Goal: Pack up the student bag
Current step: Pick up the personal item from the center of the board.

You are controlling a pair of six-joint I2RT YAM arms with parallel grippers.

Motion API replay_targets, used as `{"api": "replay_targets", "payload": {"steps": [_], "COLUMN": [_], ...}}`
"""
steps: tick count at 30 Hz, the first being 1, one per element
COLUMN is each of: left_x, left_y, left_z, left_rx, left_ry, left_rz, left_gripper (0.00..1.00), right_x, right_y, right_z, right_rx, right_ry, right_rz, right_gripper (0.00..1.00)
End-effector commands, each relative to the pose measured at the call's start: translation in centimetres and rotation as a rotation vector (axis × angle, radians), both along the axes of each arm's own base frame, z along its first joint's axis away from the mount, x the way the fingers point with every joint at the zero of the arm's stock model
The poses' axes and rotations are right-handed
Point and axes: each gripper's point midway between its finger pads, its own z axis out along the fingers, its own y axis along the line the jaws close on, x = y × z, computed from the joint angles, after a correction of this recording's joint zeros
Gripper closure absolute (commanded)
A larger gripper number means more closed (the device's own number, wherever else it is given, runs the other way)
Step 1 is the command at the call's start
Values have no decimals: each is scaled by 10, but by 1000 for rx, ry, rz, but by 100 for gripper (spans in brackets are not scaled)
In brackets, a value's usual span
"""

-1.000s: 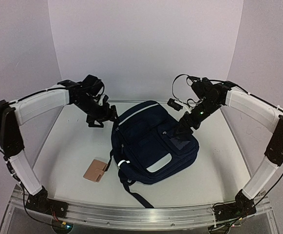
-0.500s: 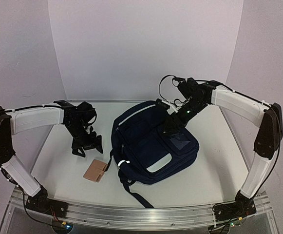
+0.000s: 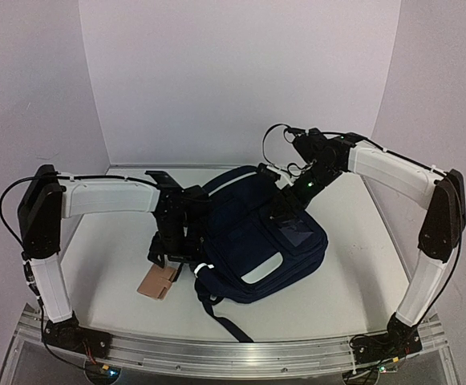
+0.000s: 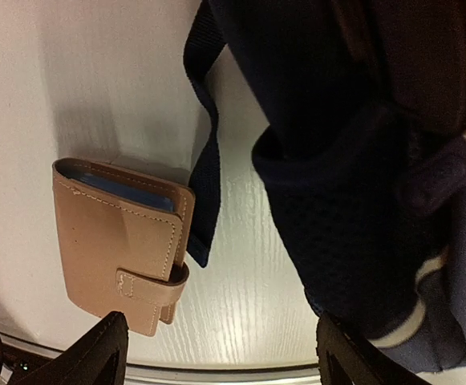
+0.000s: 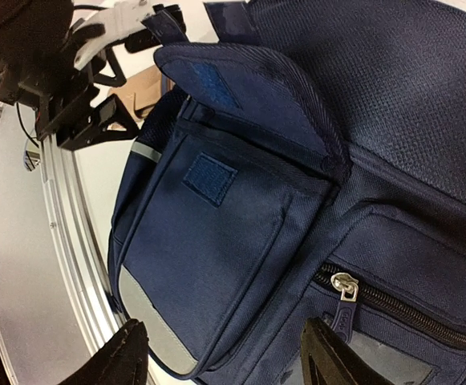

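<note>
We count one student bag (image 3: 249, 234), one tan wallet (image 3: 158, 281), one left arm (image 3: 108, 196) and one right arm (image 3: 385, 170) on one table (image 3: 353, 277).

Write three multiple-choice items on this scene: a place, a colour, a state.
1. Where is the folded leather wallet with a snap tab? A in the navy fabric backpack; B on the white table beside it; C in a gripper.
2. Its colour? A tan; B red; C green.
3. The backpack's front pocket flap is: A lifted open; B pressed shut; C torn off.
B, it lies on bare table; A, its hide is tan; A, the velcro patch under it shows.
</note>
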Motion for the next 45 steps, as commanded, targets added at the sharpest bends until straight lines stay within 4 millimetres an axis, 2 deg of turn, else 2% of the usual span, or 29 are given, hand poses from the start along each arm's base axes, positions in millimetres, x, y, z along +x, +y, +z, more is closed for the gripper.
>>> {"api": "replay_targets", "payload": {"steps": [1, 8, 11, 15, 23, 28, 31, 34, 37, 41, 42, 43, 45], "left_x": [2, -1, -4, -11, -20, -14, -2, 17, 40, 52, 49, 46, 41], "left_y": [24, 29, 33, 43, 51, 43, 33, 12, -27, -68, -73, -79, -84], "left_z": [-12, -31, -42, -46, -38, -14, 22, 80, 164, 280, 309, 333, 367], "left_rx": [182, 312, 346, 380, 347, 289, 229, 82, -199, -627, -726, -816, -922], "left_ry": [-9, 4, 27, 38, 38, 1, -59, -165, -349, -609, -663, -714, -781], "left_rz": [105, 134, 147, 167, 172, 157, 138, 100, 18, -104, -134, -170, -218], "left_gripper": [19, 24, 28, 36, 73, 97, 100, 100, 100, 100, 100, 99, 99], "right_x": [0, 1, 3, 4, 5, 2, 0, -3, -6, -11, -12, -14, -19], "right_y": [-7, -9, -9, -10, -9, -2, 3, 9, 17, 26, 27, 29, 33], "right_z": [14, 13, 15, 16, 18, 36, 52, 74, 103, 148, 158, 170, 189], "right_rx": [-5, -15, -17, -20, -15, 44, 91, 154, 228, 341, 365, 396, 454], "right_ry": [-58, -68, -75, -81, -77, -60, -59, -58, -62, -67, -70, -75, -61], "right_rz": [-14, -25, -30, -33, -42, -49, -45, -33, -22, -1, 5, 16, 39], "right_gripper": [35, 35, 35, 35, 36, 36, 35, 32, 27, 20, 18, 16, 15]}}
